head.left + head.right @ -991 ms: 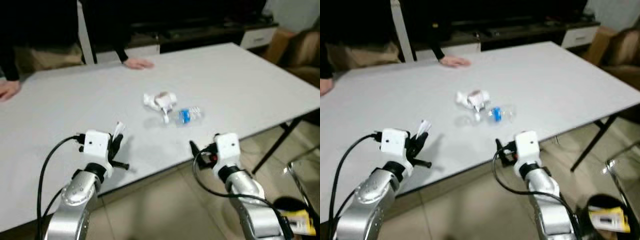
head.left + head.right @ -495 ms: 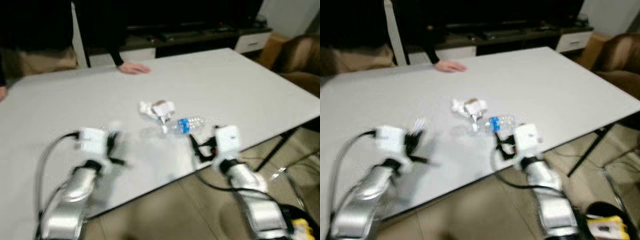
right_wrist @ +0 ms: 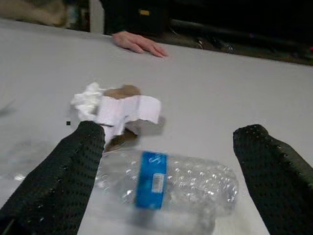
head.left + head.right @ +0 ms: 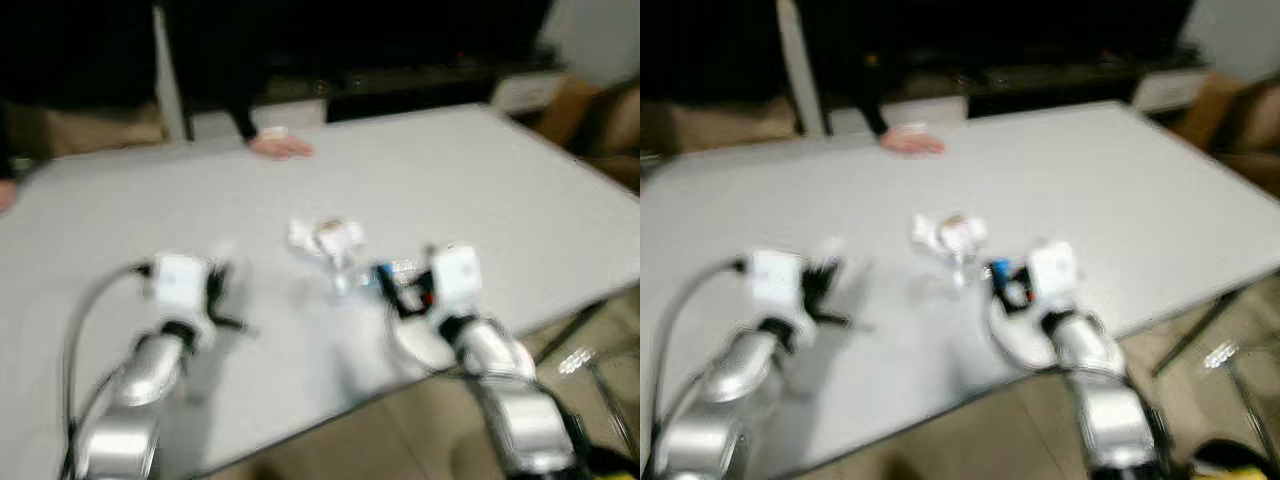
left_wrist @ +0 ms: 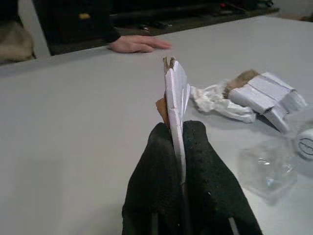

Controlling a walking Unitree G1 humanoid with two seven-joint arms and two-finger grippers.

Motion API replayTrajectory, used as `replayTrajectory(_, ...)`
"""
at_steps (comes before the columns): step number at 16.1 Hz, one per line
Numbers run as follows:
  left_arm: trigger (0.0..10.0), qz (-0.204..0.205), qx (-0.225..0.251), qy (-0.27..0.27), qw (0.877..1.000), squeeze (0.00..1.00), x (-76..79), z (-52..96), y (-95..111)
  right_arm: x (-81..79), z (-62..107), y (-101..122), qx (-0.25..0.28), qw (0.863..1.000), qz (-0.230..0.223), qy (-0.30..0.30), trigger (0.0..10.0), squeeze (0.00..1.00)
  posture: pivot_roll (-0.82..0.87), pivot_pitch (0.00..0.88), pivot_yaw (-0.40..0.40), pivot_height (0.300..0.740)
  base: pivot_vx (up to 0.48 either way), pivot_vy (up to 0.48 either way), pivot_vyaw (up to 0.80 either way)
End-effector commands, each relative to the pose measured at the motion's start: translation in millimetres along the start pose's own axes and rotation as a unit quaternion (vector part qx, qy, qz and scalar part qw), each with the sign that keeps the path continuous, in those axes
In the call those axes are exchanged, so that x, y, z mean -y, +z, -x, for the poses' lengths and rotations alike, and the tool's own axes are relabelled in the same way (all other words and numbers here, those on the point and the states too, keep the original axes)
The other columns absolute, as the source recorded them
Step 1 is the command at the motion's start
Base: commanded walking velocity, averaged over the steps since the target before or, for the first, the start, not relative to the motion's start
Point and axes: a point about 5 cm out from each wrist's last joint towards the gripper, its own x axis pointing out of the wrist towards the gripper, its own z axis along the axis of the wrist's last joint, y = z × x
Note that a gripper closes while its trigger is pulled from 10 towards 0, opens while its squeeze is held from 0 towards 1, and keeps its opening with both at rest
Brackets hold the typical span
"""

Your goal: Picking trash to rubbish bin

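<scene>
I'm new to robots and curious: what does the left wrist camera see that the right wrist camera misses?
Left wrist alone: the left tool shut on a scrap of paper. Right wrist alone: the right tool open, one finger on each side of a clear bottle with a blue label. Both: the crumpled wrappers, the white table, and a person's hand at its far edge.
</scene>
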Motion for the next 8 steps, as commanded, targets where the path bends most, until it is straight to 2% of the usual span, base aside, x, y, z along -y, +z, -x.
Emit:
replayTrajectory(1,10.0,-0.006,0.006,0.015,1.0,0.0,-9.0,1.8,3.6,-5.2,-2.5,5.9,0.02,1.0,-0.008,0.011,10.0,0.0,0.04,0.0,-0.054,0.74,0.0,0.0,0.0)
replayTrajectory(3,10.0,-0.008,0.005,0.019,1.0,0.0,-11.5,1.6,3.1,-4.9,-9.8,7.1,0.02,0.999,0.002,0.034,10.0,0.0,0.04,0.0,-0.053,0.74,0.0,0.0,0.0)
replayTrajectory(4,10.0,-0.02,0.006,0.017,1.0,0.0,-13.6,1.7,4.0,-1.2,-21.8,10.1,0.019,0.997,0.012,0.072,10.0,0.62,0.04,0.0,-0.045,0.74,0.0,0.0,0.0)
replayTrajectory(5,10.0,-0.03,0.005,0.013,0.999,0.0,-15.6,2.3,5.4,6.9,-34.5,13.9,0.01,0.993,0.029,0.115,10.0,1.0,0.04,0.0,-0.039,0.74,0.0,0.0,0.0)
replayTrajectory(6,10.0,-0.034,0.004,0.005,0.999,0.0,-16.3,3.3,6.9,18.1,-44.2,17.3,-0.004,0.988,0.057,0.146,10.0,1.0,0.05,0.0,-0.036,0.74,0.0,0.0,0.0)
replayTrajectory(8,10.0,-0.041,0.002,-0.006,0.999,0.0,-17.3,6.7,8.1,33.8,-54.3,24.8,-0.021,0.981,0.091,0.17,10.0,1.0,0.07,0.0,-0.036,0.74,0.0,0.0,0.0)
